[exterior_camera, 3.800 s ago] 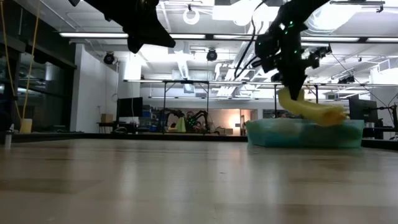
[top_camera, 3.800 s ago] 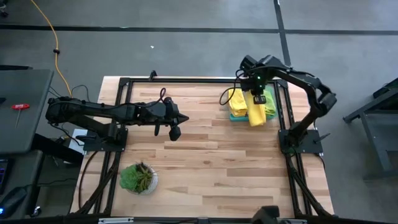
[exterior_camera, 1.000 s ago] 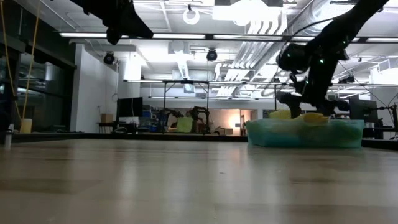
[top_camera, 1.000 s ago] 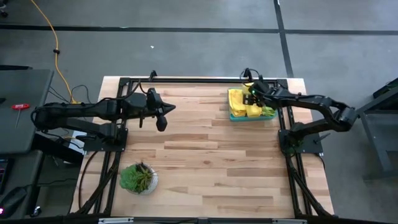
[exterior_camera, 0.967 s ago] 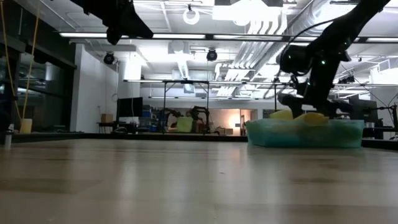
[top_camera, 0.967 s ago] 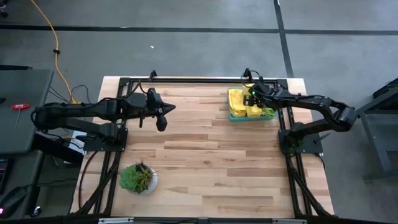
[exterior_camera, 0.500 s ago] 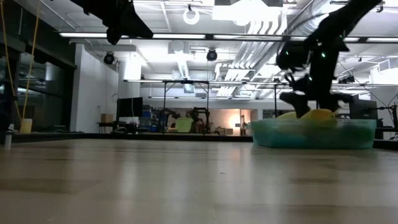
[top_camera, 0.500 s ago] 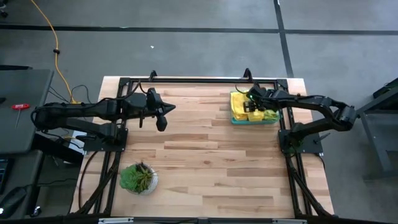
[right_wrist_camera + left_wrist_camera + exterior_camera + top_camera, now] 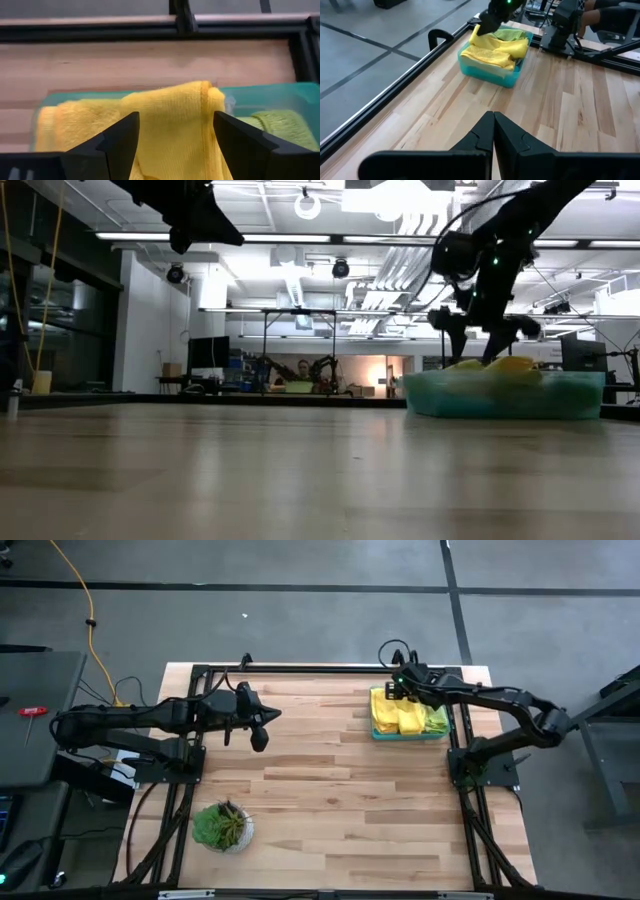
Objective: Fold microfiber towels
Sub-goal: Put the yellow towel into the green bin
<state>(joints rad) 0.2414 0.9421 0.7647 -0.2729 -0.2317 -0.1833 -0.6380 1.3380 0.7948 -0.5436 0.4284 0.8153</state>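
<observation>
Wooden table (image 9: 330,800) fills the centre of the high view; upper right, a teal bin (image 9: 410,733) holds the yellow and green microfiber towels (image 9: 398,712). Right gripper (image 9: 397,687), jaws spread and empty, hangs over the bin's far edge. Left gripper (image 9: 262,726), clenched on nothing, waits at upper left.

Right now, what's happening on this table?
The right gripper hangs open over the teal bin at the table's far right corner, just above the yellow towels heaped there beside a green towel. It holds nothing. The left gripper waits shut and empty above the table's left side.
</observation>
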